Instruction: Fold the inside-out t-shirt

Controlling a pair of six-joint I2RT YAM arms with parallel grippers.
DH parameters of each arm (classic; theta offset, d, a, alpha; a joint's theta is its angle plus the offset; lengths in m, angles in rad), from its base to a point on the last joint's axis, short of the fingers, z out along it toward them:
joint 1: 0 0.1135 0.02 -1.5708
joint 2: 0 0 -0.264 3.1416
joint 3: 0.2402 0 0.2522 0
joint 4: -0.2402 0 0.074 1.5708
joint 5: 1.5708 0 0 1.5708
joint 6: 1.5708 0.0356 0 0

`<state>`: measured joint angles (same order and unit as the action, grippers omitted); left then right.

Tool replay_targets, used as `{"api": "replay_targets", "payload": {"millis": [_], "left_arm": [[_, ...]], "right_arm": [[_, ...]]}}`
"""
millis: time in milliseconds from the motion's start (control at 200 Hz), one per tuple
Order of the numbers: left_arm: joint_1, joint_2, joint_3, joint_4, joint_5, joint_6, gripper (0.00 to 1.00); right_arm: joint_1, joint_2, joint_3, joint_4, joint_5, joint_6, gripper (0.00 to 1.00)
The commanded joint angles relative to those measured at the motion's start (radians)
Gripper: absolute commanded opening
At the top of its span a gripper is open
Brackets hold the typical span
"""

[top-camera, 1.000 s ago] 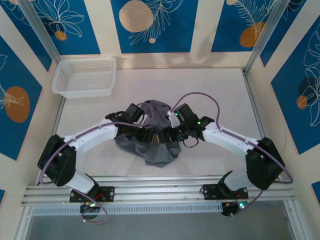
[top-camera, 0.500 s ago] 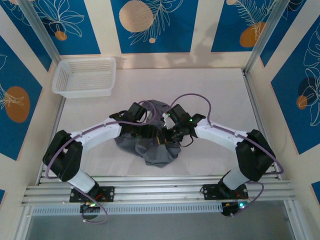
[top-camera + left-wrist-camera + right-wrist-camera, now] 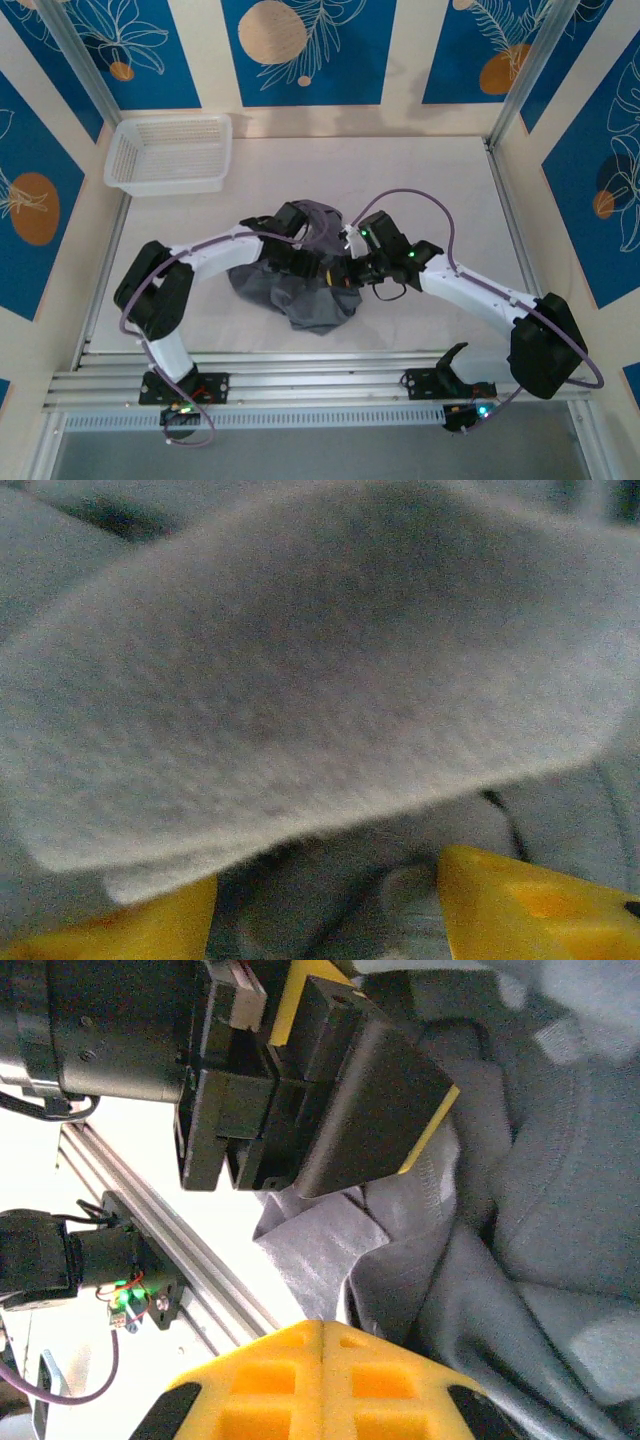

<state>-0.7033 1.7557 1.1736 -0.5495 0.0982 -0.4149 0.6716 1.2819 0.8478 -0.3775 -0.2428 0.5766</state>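
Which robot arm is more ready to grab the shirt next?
Probably left. The left gripper is open, with a fold of the t-shirt right in front of it. The right gripper is shut and would need to open first.

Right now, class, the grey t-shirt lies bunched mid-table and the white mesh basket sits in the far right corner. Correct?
No. The white mesh basket sits in the far left corner, not the right, as the top external view shows. The grey t-shirt does lie bunched mid-table.

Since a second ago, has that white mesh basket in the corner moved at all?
No. The white mesh basket sits in the same spot against the back wall, left of centre.
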Motion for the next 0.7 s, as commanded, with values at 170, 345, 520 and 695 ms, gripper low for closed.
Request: {"api": "replay_targets", "payload": {"millis": [170,345,520,695], "left_arm": [[-0.029,-0.027,0.074,-0.197,-0.375,0.067,0.50],[-0.002,-0.112,0.033,-0.122,-0.203,0.091,0.00],[0.054,-0.173,-0.019,-0.035,0.047,0.042,0.00],[0.084,-0.203,0.023,-0.104,0.065,0.044,0.16]], "right_arm": [[-0.004,0.015,-0.003,-0.007,0.025,0.008,0.00],[-0.006,0.006,0.000,-0.021,0.055,-0.026,0.01],[-0.005,-0.035,0.006,0.004,0.091,-0.067,0.14],[-0.003,-0.084,-0.005,0.065,0.135,-0.127,0.33]]}}
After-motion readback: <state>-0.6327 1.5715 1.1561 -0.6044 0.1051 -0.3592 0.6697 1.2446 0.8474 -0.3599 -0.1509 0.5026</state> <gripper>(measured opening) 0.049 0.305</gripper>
